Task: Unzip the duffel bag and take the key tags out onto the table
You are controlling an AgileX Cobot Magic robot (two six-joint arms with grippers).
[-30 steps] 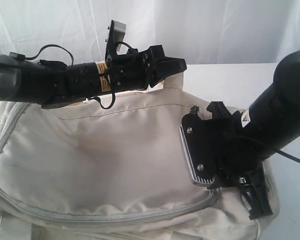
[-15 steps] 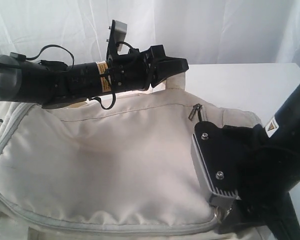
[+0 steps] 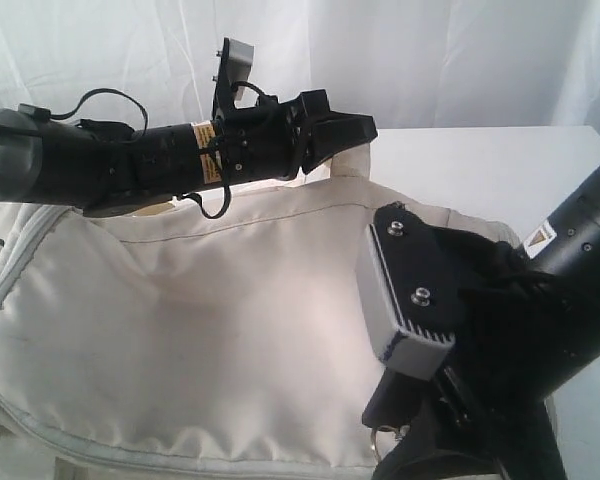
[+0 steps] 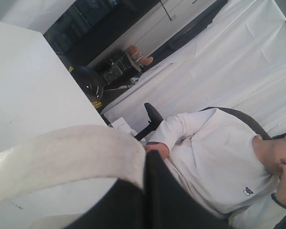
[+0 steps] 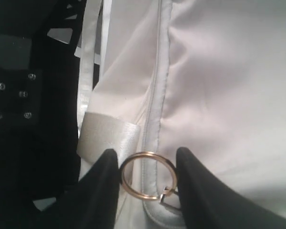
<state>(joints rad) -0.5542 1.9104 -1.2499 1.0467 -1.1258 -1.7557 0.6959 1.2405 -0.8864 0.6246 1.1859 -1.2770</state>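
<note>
Sprawling across the wide plain white tabletop (image 3: 480,165), the large cream fabric duffel bag (image 3: 200,330) fills the foreground. The right gripper (image 5: 146,160) pinches the gold metal ring (image 5: 148,153) at its grey zipper (image 5: 156,105). The left gripper (image 3: 345,130) is clenched on a glossy cream webbing handle (image 4: 62,152). White curtains (image 3: 430,60) hang behind, and a person in a white sweatshirt (image 4: 214,157) sits beyond.
</note>
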